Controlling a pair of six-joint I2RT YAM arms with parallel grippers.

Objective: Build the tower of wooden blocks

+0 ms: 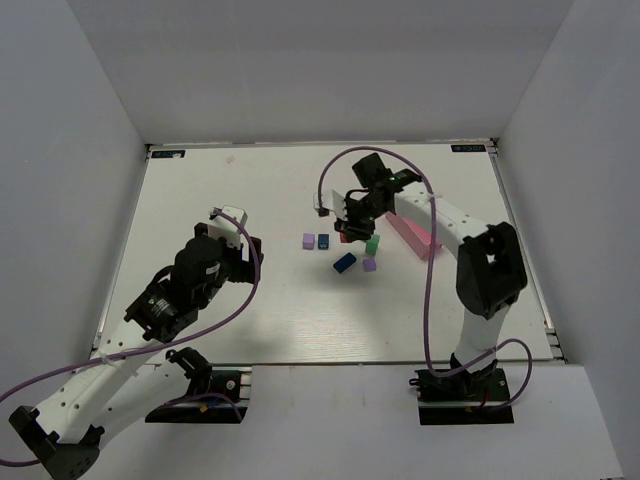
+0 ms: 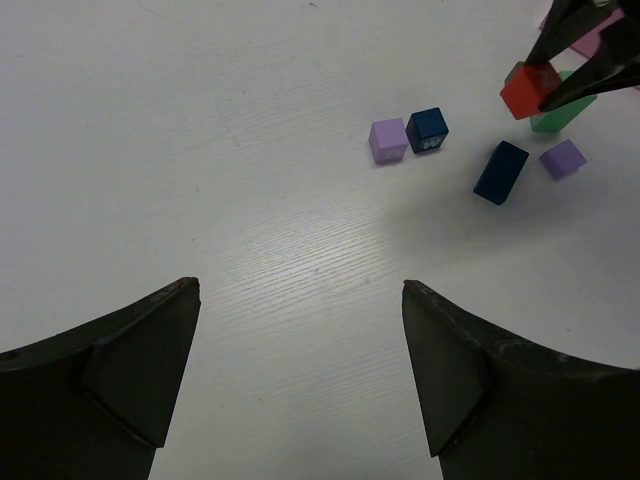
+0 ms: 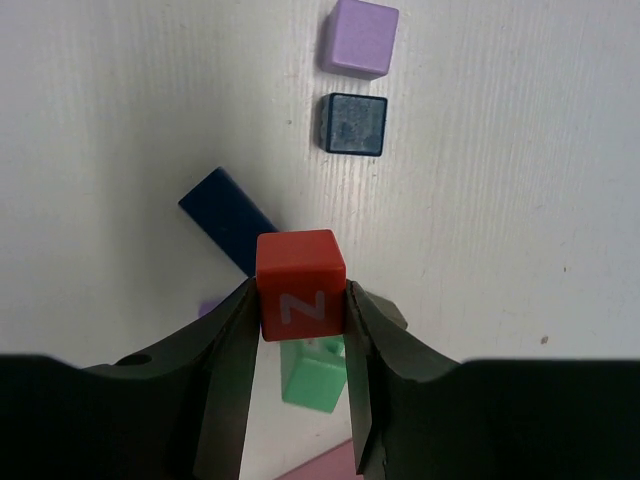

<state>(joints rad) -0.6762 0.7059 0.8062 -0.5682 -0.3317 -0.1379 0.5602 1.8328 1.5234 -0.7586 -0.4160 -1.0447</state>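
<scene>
- Two arms work over a white table [image 1: 250, 200], and only the right one has anything in its grasp.
- The right gripper [image 3: 300, 305] is clamped on a red cube [image 3: 300, 285], one finger on each side face. A white letter N shows on the face towards the wrist camera.
- From the left wrist view, the red cube appears lifted clear of the table, in front of a green block [image 2: 555, 118].
- From the right wrist view, the green block sits just beyond and below the red cube, partly hidden between the fingers.
- A dark blue brick [image 3: 225, 215] lies flat and at a slant. It lies clear of the red cube.
- A lilac cube [image 3: 358, 38] and a dark blue cube [image 3: 354, 123] stand side by side with a narrow gap, a little apart from the rest, towards the left arm.
- A second lilac cube [image 2: 562, 158] rests just beside the blue brick, near the green block.
- No block is stacked on another; all but the red one lie singly on the table.
- A pink tray [image 1: 415, 238] lies under the right arm, close behind the green block.
- The left gripper [image 2: 300, 290] hangs over bare table with its fingers spread wide and nothing between them, well apart from the blocks.
</scene>
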